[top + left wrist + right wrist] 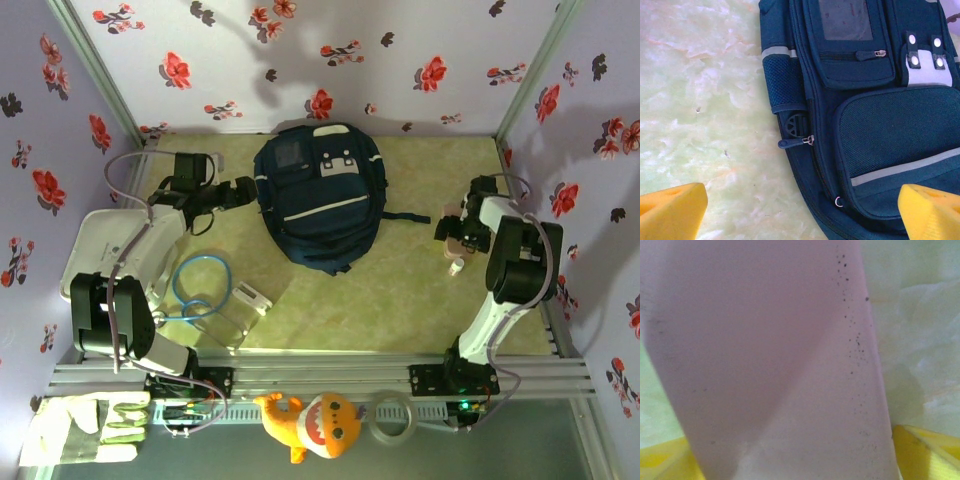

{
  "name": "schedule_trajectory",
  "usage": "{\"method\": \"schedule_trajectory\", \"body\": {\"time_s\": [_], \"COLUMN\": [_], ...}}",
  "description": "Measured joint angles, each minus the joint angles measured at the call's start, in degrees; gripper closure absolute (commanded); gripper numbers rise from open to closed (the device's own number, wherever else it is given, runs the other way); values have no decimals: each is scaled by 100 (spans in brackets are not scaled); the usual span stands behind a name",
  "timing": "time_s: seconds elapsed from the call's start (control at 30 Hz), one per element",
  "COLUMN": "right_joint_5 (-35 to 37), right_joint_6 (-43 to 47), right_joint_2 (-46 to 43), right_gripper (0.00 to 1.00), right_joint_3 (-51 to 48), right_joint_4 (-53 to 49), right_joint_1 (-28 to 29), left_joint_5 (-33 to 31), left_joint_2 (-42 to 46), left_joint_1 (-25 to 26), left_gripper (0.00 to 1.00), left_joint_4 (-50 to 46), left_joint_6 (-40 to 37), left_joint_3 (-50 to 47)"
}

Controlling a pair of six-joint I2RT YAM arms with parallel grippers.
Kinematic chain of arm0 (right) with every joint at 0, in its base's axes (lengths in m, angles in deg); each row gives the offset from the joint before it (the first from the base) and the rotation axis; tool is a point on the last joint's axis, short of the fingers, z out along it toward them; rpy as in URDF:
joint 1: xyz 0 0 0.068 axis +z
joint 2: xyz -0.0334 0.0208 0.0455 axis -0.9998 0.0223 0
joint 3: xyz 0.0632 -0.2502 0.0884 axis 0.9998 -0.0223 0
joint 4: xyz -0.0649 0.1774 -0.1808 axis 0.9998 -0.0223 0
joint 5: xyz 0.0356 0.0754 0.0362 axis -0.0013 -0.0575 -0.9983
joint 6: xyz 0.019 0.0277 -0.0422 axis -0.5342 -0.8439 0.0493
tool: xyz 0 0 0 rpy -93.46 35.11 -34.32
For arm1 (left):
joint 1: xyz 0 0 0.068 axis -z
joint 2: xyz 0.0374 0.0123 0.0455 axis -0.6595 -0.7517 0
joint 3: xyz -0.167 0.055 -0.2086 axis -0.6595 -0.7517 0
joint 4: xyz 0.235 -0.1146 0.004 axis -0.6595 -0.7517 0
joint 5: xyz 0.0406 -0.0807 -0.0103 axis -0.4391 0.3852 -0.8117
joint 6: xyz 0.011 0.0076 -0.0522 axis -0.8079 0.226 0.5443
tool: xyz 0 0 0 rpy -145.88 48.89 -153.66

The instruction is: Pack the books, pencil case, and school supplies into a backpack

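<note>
- My right gripper (pixel 795 455) has a pale pink, smooth, flat-sided object (pixel 765 340) standing between its yellow fingers (pixel 927 452), which sit in the lower left and lower right corners of the wrist view. The object's sides run right down to both fingers. I cannot tell whether the jaws are clenched on it or only bracketing it.
- I cannot identify the object this close up. In the overhead view it is a small pinkish-tan thing at the middle right of the frame, with a small white item (pixel 457 266) just below it.
- My left gripper (pixel 800 210) is released. Its yellow fingers (pixel 670 210) sit wide apart in the bottom corners of its view, holding nothing.
- Under them is the pale green marbled tabletop (pixel 700 100) and the left edge of the large navy-blue fabric backpack (pixel 880 125). The backpack lies front face up in the upper centre of the overhead view, well apart from the right gripper.
- A small metal zip pull (pixel 807 141) sits on the backpack's side seam, mid-frame in the left wrist view.
- I judge the step in hand to be the pick-up of one school supply by the right arm, while the left hovers beside the bag.
- Next I need a confirmed grip, a clean lift, and a carry leftward to the bag. The bag looks zipped from here, so it probably needs opening first, and the left gripper is nearest that pull.
</note>
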Motion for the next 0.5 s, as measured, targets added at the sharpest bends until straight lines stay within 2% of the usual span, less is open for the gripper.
{"method": "schedule_trajectory", "body": {"time_s": [0.5], "right_joint_5": [199], "right_joint_6": [682], "right_joint_2": [275], "right_gripper": [38], "right_joint_3": [431], "right_joint_4": [-426], "right_joint_1": [175], "left_joint_5": [48], "left_joint_2": [-133], "left_joint_1": [177], "left_gripper": [3], "left_joint_4": [-72], "left_joint_6": [-153], "left_joint_3": [164]}}
